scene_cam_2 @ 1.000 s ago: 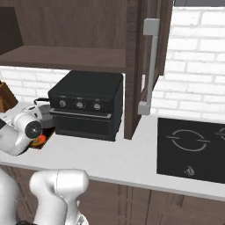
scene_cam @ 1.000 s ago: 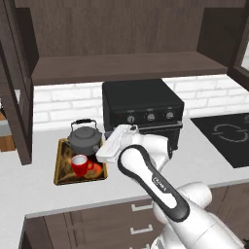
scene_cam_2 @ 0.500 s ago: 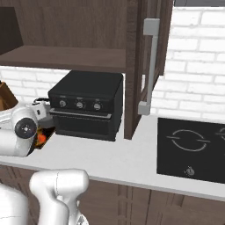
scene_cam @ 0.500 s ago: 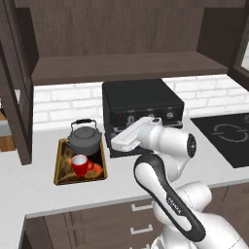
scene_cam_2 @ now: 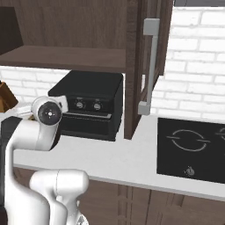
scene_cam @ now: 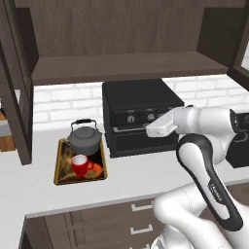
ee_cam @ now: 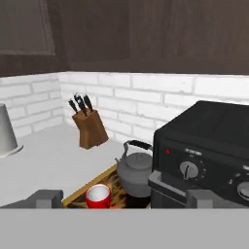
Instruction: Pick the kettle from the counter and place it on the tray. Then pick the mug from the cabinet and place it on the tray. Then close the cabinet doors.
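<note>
Kettle: the squat dark grey metal kettle (scene_cam: 84,138) with its arched black handle stands on the far half of the tray — this step looks done.
Mug: the small bright red mug (scene_cam: 80,165) with a white inside sits on the near half of the tray, just in front of the kettle — also done, by the look of it.
Tray: the flat rectangular gold-rimmed tray (scene_cam: 61,163) lies on the long pale grey-white counter (scene_cam: 34,182), left of the boxy black countertop oven (scene_cam: 137,115).
Claw: the white arm's two-finger gripper (scene_cam: 154,128) hangs in front of the oven, right of the tray and apart from it; its jaws are spread wide with nothing between them.
Cabinet: the dark brown wooden wall cabinet (scene_cam: 116,29) stands open, and the part of its shelf on view is bare.
Doors: the left glass-paned dark brown door (scene_cam: 13,92) is swung out at the left; the right door, with its long grey bar handle (scene_cam_2: 148,66), is swung out at the right.
Left to do: judged from the layout, only the closing of both cabinet doors remains.
Other things: a brown wooden knife block (ee_cam: 90,127) stands near the brick wall, far left of the tray.
</note>
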Motion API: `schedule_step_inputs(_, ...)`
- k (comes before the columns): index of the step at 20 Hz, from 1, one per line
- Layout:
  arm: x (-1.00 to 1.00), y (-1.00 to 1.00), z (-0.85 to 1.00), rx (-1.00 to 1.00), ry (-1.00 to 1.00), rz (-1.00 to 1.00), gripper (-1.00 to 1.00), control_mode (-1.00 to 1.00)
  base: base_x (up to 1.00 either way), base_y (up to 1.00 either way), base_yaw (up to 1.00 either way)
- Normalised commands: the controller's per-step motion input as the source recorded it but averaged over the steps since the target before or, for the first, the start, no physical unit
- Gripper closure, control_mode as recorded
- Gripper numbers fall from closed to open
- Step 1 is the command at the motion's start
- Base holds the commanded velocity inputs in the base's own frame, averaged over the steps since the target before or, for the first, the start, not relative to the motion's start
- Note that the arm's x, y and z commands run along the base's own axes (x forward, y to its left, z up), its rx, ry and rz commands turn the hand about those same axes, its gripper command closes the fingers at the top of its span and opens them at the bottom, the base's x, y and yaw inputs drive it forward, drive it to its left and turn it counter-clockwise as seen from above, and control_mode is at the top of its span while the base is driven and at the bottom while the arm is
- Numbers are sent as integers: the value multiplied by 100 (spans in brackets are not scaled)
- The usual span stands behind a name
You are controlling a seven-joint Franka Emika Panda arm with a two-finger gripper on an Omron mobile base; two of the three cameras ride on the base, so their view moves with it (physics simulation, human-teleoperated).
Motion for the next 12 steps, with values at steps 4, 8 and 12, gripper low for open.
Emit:
schedule_step_inputs(4,-56,-58,-29,0,-17,-10,-100,-100,0,0,0)
schedule_step_inputs(8,-50,-35,-62,0,-25,-17,-100,-100,0,0,0)
schedule_step_inputs(12,-36,-10,-79,2,-33,-22,-100,-100,0,0,0)
